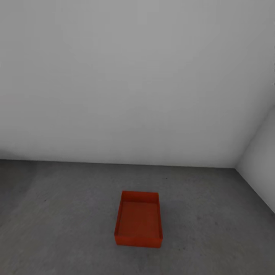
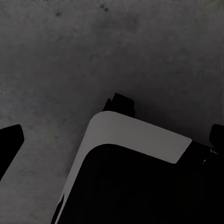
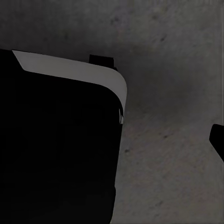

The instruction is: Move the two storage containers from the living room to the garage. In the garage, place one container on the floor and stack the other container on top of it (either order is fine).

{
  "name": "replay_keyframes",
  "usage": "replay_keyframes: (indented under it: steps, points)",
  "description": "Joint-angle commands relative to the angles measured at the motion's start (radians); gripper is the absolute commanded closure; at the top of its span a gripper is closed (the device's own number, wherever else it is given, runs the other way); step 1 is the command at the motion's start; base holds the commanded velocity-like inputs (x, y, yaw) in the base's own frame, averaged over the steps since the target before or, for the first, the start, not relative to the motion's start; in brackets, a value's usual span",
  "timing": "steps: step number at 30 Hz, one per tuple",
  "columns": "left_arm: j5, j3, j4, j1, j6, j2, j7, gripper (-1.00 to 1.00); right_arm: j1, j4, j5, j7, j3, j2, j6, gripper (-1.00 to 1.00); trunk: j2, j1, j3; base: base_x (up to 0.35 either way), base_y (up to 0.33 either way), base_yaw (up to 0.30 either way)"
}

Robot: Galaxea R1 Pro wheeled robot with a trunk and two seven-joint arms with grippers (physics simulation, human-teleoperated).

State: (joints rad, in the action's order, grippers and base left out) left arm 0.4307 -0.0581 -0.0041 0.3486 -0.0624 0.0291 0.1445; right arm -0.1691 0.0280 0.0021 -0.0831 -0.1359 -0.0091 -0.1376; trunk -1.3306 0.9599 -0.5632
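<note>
One orange-red open-topped storage container [image 1: 138, 219] stands upright and empty on the dark grey concrete floor [image 1: 68, 214] of the garage, a little right of centre in the head view. The second container is out of view. In the left wrist view my left gripper [image 2: 113, 140] hangs over the floor, one black fingertip [image 2: 9, 144] at the frame's edge, far from the other, nothing between them. In the right wrist view my right gripper [image 3: 112, 140] has one fingertip [image 3: 217, 140] at the edge; the other is lost against my black base. Both hold nothing.
A plain white wall [image 1: 133, 76] runs behind the container, meeting a second white wall [image 1: 263, 168] in a corner at the right. My own black base with a grey rim [image 2: 140, 135] lies under both wrist cameras. Bare concrete surrounds the container.
</note>
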Motion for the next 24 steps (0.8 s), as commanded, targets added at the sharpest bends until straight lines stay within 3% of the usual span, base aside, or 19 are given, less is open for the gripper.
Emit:
replay_keyframes:
  steps: [1,24]
  points:
    - [0.006,-0.006,-0.001,0.001,-0.004,0.0,0.003,-1.0,-0.001,0.003,-0.001,-0.003,-0.007,0.0,-0.005,-1.0,0.0,0.0,0.001,0.0,0.0,0.0]
    - [0.019,-0.004,0.001,0.0,-0.006,-0.004,0.003,-1.0,-0.001,0.004,-0.016,-0.004,-0.006,-0.005,-0.021,-1.0,0.0,0.0,0.038,0.0,0.0,0.0]
